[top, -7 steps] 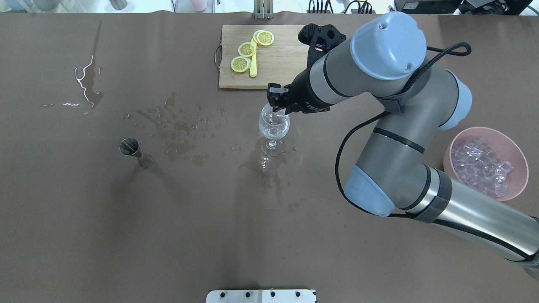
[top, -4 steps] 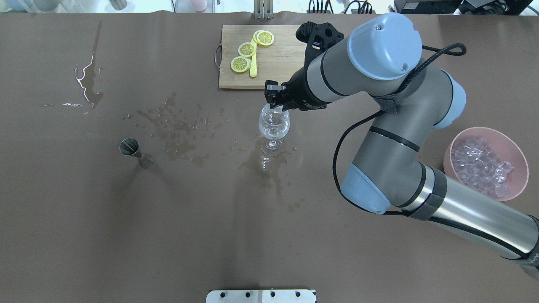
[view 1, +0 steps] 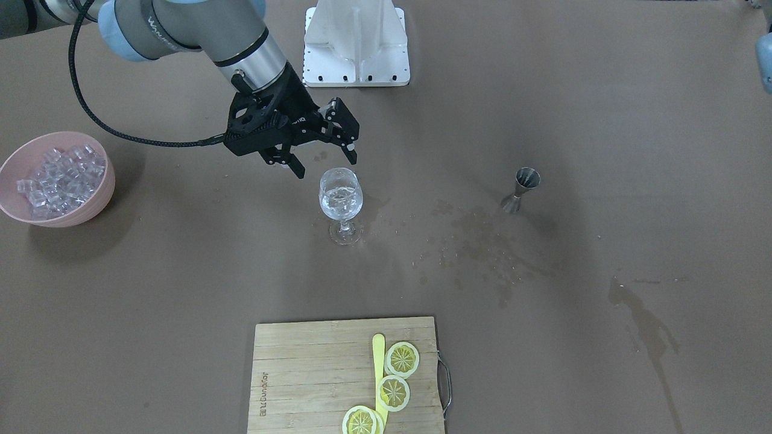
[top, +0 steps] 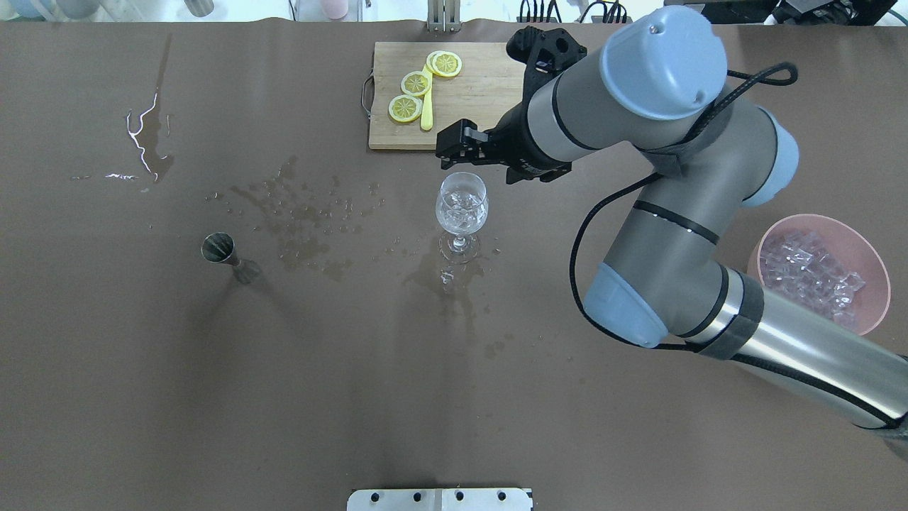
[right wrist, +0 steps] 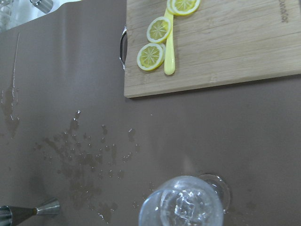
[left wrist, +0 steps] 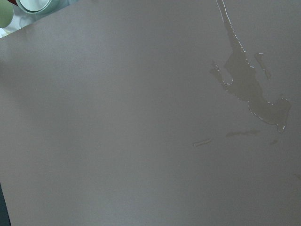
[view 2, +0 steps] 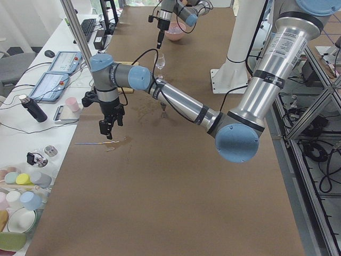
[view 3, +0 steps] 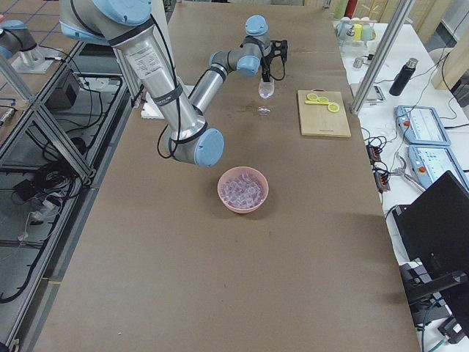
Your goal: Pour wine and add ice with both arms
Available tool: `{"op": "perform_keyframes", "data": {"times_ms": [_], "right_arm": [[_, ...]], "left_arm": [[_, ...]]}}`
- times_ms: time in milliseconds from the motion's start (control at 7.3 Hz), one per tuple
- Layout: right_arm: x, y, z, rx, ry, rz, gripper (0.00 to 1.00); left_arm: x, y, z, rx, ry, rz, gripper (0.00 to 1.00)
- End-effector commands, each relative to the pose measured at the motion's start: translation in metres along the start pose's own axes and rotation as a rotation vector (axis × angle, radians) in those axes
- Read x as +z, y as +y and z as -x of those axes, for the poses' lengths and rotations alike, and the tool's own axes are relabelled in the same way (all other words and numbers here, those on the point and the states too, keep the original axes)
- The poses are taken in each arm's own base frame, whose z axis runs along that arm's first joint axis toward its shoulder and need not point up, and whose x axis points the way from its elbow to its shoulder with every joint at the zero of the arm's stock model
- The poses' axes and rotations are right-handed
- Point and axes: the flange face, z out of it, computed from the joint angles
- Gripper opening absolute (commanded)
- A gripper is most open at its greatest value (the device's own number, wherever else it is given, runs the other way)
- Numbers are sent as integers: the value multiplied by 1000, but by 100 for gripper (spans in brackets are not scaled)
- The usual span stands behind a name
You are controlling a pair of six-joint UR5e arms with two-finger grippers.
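Note:
A clear wine glass (top: 462, 202) stands upright mid-table and holds clear ice cubes; it also shows in the front view (view 1: 341, 196) and the right wrist view (right wrist: 181, 205). No stream of wine shows. My right gripper (view 1: 324, 160) is open and empty, hovering just above and behind the glass rim, apart from it; it also shows in the overhead view (top: 482, 162). A pink bowl (top: 872, 312) at the right holds a heap of ice (top: 809, 273). My left gripper (view 2: 109, 128) shows only in the left side view, over a wet stain; it is open.
A wooden board (top: 475, 113) with lemon slices (top: 416, 83) and a yellow stick lies behind the glass. A steel jigger (top: 220, 248) stands to the left. Wet stains (top: 305, 213) spread between jigger and glass. The white pedestal (view 1: 357, 42) stands at the robot's side.
My right gripper was over the glass rim with fingers close together; now it has opened and is still just above the glass. Ice cubes now show in the glass.

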Motion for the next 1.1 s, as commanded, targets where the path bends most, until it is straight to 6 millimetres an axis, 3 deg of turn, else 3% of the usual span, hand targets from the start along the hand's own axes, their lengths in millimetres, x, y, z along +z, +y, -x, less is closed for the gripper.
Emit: {"op": "perform_keyframes", "data": {"times_ms": [0, 137, 274, 411, 548, 685, 822, 959], "right_arm": [[-63, -54, -99, 19, 15, 89, 100], [-92, -73, -161, 35, 37, 151, 100], [-106, -85, -199, 38, 82, 178, 100], [-107, -73, -271, -10, 185, 212, 100], [-126, -78, -344, -93, 287, 206, 100], [-148, -86, -390, -180, 339, 215, 100], [-169, -83, -447, -292, 428, 232, 100], [-188, -97, -496, -327, 483, 239, 100]], "left_arm": [[-9, 3, 11, -8, -3, -15, 98], [-18, 7, 11, -8, -5, -31, 98], [-17, 11, 12, -8, -6, -31, 98], [-8, 17, 16, -13, -9, -23, 98], [-2, 21, 21, -7, -8, -30, 98], [-3, 24, 28, -23, -7, -32, 98], [-7, 29, 40, -48, 12, -33, 98], [-4, 46, 62, -93, 51, -32, 98]]}}
